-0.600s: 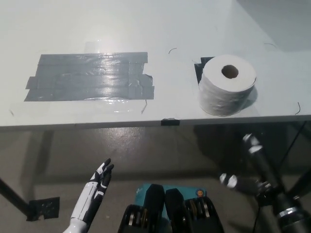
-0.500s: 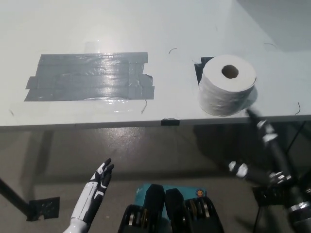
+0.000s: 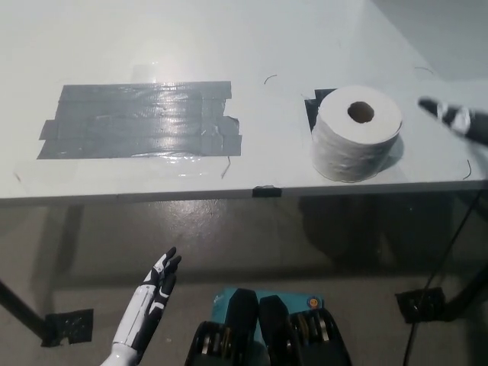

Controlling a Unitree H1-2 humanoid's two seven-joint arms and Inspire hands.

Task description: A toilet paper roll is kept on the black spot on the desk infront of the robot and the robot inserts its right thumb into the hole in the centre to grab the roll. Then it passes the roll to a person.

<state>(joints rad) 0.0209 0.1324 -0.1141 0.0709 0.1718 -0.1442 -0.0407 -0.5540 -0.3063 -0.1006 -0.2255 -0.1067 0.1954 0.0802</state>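
Reaching in from the right edge, right hand (image 3: 456,120) rises high, clear of the roll (image 3: 356,142), grip indiscernible; left hand (image 3: 156,287) hangs low, fingers spread.

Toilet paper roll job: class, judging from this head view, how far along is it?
Done: the toilet paper roll stands on the desk, its hole facing up. In hand: the right hand is rising high, apart from the roll. The left hand rests low. Left: grabbing and handing over; no person shows.
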